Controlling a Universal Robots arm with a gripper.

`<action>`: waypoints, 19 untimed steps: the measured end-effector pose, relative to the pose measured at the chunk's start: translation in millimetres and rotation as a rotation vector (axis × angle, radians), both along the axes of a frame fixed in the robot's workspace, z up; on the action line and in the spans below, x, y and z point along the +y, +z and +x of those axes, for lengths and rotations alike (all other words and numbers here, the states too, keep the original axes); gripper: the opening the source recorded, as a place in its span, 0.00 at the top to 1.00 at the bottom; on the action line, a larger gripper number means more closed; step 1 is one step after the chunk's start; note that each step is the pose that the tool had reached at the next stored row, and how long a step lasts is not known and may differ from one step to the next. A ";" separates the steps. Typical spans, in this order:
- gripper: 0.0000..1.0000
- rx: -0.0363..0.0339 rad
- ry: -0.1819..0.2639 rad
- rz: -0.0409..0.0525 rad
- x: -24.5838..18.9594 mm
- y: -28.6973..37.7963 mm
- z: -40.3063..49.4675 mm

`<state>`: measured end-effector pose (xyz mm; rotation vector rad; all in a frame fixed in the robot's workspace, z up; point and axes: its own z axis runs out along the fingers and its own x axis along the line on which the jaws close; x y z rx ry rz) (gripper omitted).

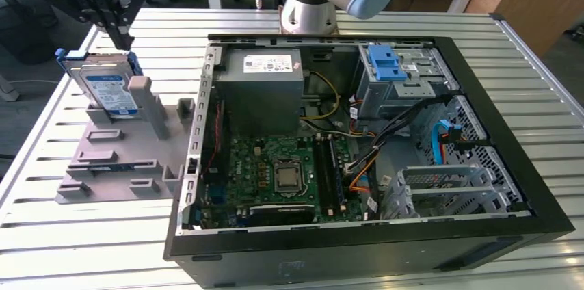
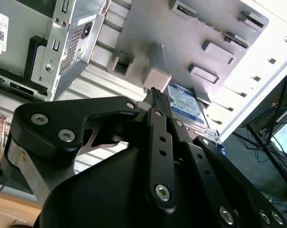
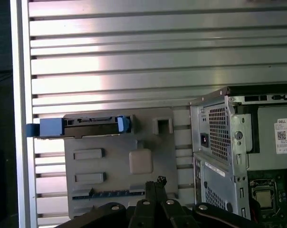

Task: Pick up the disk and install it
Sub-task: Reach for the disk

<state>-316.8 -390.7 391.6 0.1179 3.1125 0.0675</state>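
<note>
Gripper (image 1: 123,39) closed and empty, hovering just above the disk (image 1: 107,91), which stands on edge in the grey holder (image 1: 109,160) on the table (image 1: 91,252); pick-up judged not begun, a grasp requiring parted jaws.

Ribbed, shiny bare-metal worktop (image 1: 91,249), matt grey plastic stand (image 1: 119,160), smooth silver metal disk (image 1: 94,73) with paper label (image 1: 108,93), thin blue plastic bracket (image 1: 62,55)
</note>
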 end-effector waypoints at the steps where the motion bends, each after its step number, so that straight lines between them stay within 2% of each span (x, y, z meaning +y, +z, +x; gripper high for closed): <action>1: 0.89 -0.0001 0.000 0.0000 2.1 -0.1 -2.7; 4: 0.89 -0.0001 0.000 0.0001 6.9 -0.2 -13.6; 9: 0.89 -0.0001 0.000 0.0000 10.3 -0.6 -26.8; 19: 0.89 -0.0001 0.000 0.0001 10.5 -0.7 -29.3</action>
